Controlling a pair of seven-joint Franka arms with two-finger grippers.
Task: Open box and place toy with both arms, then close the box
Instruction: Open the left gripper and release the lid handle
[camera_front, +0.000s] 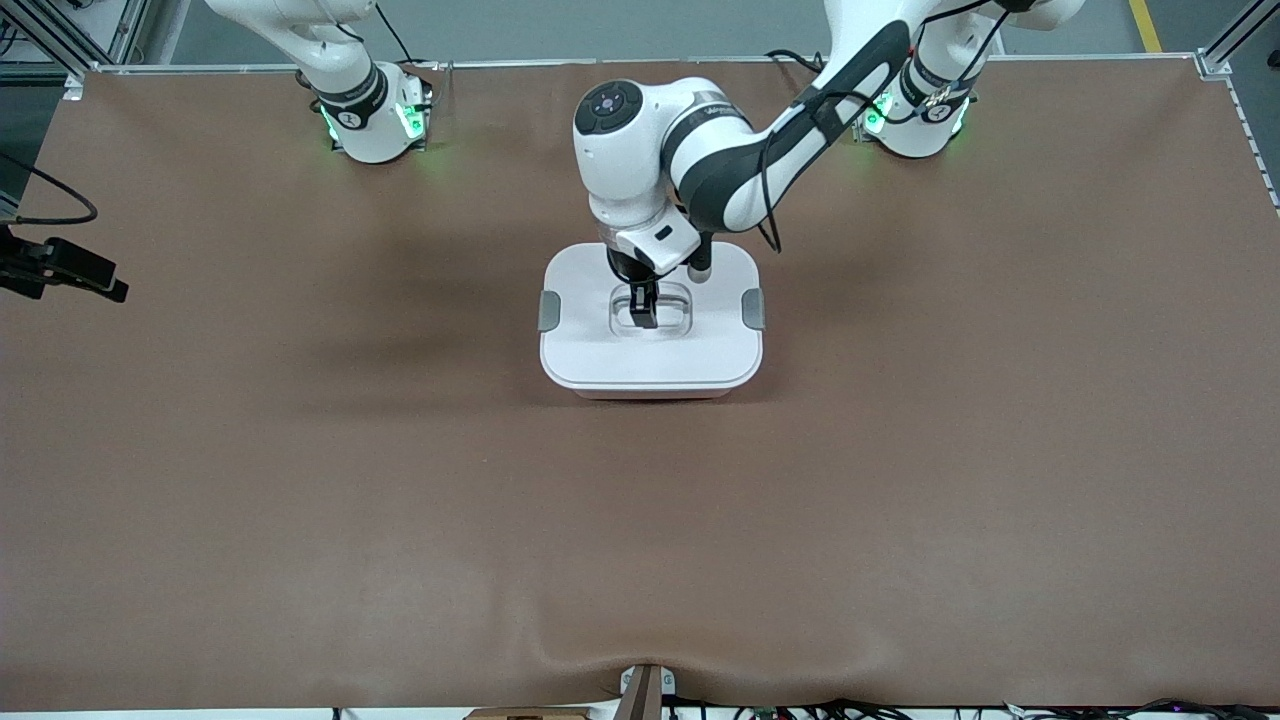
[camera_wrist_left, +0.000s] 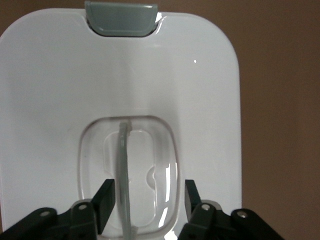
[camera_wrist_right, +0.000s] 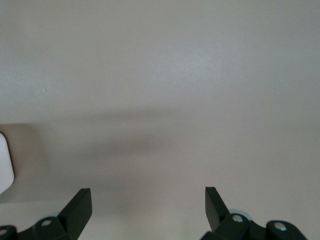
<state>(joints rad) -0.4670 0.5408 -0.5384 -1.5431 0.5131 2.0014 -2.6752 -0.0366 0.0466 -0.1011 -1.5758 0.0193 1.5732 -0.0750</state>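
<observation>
The box (camera_front: 650, 335) sits mid-table between the two arms' ends, its flat white lid (camera_front: 650, 350) on and both grey side clips (camera_front: 549, 311) folded against the rim, so either the opening has not begun or the closing is finishing; these views cannot settle which. The left arm reaches in from its base and holds the left gripper (camera_front: 643, 312) straight down over the recessed handle (camera_wrist_left: 124, 170) in the lid's middle. The left wrist view shows why: the fingers (camera_wrist_left: 104, 202) stand spread on either side of the thin upright handle bar, not pinching it, a pose suited to gripping or letting go of the lid. The toy is not visible in any view; whether it lies inside the box cannot be told through the lid. The right arm waits, its gripper at the far left edge of the front view; the right gripper (camera_wrist_right: 147, 207) hangs with fingers wide apart over a plain pale surface, holding nothing.
</observation>
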